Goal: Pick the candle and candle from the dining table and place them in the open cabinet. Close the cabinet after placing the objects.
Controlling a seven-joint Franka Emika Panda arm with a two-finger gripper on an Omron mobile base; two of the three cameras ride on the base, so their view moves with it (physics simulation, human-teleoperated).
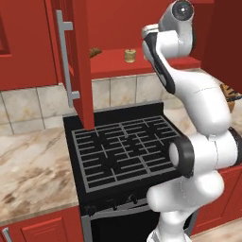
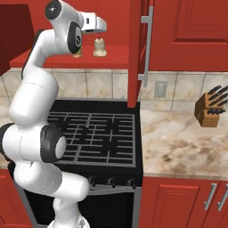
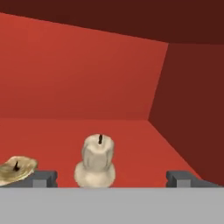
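Note:
The cream candle (image 3: 97,158) stands upright on the red shelf (image 3: 140,140) of the open cabinet, between my gripper's (image 3: 111,179) wide-open fingertips (image 3: 43,178) and touching neither. The golden-tan candle (image 3: 16,169) sits just to its left on the same shelf. In the right base view my hand (image 2: 99,26) hovers just above the cream candle (image 2: 99,47), and the golden candle (image 2: 78,54) peeks out from behind my arm. The left base view shows the golden candle (image 1: 130,55) on the shelf (image 1: 113,64). The dining table is out of view.
A brown lump (image 1: 95,52) lies on the shelf's left end. The cabinet doors (image 1: 81,61) (image 2: 136,53) swing out on both sides with silver bar handles (image 1: 65,56). Below are a black stove (image 1: 123,151), marbled counters (image 2: 178,142) and a knife block (image 2: 210,107).

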